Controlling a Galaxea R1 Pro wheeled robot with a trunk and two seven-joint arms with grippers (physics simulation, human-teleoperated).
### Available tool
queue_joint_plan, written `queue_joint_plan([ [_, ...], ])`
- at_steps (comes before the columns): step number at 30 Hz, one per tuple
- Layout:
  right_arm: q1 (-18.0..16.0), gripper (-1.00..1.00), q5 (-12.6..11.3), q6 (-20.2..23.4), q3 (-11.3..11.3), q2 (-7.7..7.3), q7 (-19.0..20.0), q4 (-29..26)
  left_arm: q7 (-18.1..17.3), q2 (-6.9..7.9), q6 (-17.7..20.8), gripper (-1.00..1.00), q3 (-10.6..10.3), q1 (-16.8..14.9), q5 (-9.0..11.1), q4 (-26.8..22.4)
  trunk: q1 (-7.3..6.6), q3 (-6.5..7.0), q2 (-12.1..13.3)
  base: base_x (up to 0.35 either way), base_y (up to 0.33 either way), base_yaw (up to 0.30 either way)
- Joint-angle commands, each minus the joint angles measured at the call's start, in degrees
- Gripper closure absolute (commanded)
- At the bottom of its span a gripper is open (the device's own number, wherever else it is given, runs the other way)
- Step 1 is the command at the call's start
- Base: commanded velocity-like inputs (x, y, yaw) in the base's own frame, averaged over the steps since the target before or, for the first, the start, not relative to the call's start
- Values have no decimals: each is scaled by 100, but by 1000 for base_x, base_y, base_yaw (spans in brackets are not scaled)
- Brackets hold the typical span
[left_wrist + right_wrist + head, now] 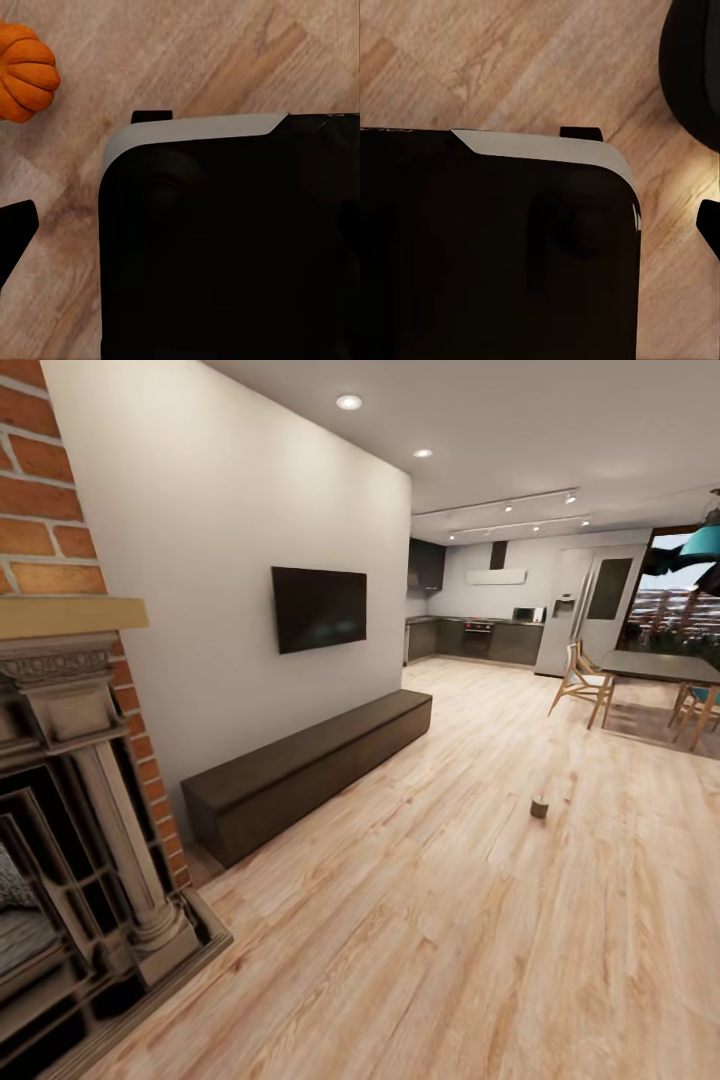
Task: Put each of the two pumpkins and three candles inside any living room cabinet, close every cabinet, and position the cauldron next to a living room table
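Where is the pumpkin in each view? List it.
Head view: cabinet, candle on the floor.
Left wrist view: pumpkin at the picture's upper-left edge.
Right wrist view: floor beside the robot's body.
Shared landmark: wood floor.

Black glossy robot body [225,247] with rounded corner, pale grey edge band, small black protruding tab
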Motion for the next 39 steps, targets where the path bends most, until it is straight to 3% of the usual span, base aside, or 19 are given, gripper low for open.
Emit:
queue_joint_plan([
  [1, -3, -100, 7, -18, 4, 0, -4, 5, 0, 0, -18, -100, -3, -2, -6, 1, 1, -5, -3, 64, -3, 0],
  [23, -3, -100, 7, -18, 4, 0, -4, 5, 0, 0, -21, -100, -7, -2, -16, 1, 1, -5, -3, 144, -15, 0],
  [39, -3, -100, 7, -18, 4, 0, -4, 5, 0, 0, -21, -100, -7, -2, -24, 1, 1, -5, -3, 46, 12, 0],
])
